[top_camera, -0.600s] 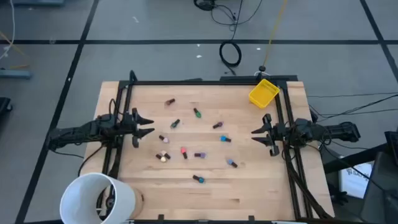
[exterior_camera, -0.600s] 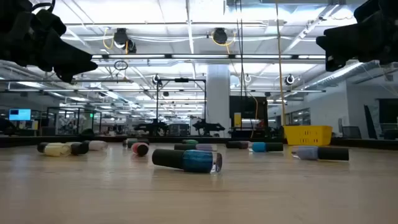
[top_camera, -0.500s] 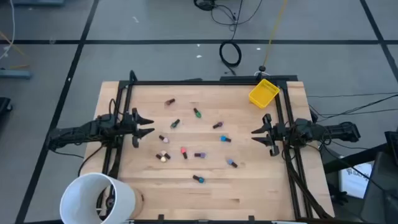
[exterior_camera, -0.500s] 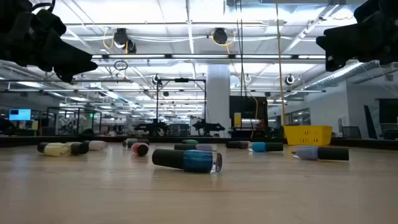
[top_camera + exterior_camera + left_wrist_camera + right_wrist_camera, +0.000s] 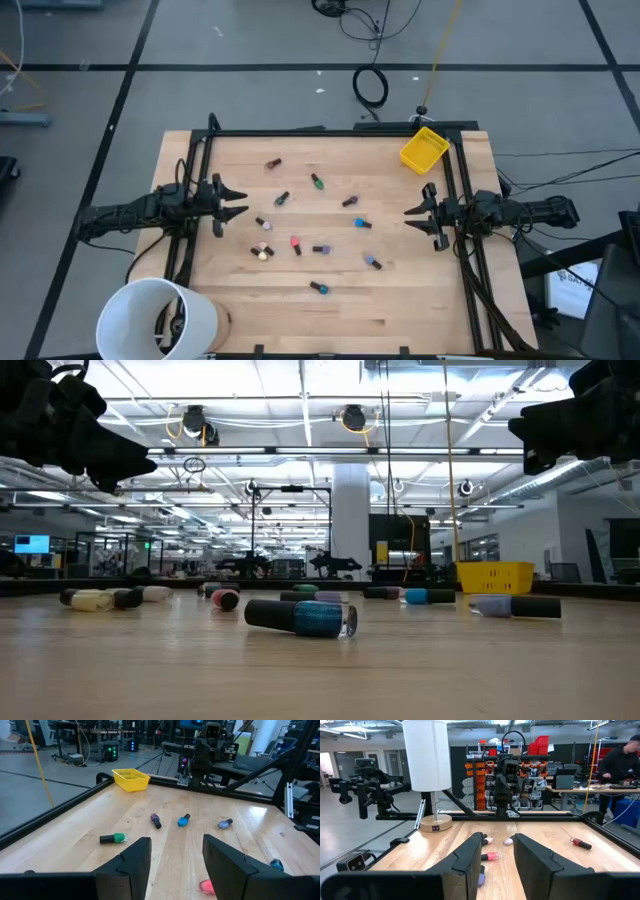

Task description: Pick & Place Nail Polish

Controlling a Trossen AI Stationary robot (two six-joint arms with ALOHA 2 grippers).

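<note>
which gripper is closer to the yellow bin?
Right. The right gripper sits at the table's right edge, just below the yellow bin in the high view. The left gripper is across the table at the left edge.

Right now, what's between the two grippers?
High view: about ten nail polish bottles lie scattered on the table between left gripper and right gripper.
</note>
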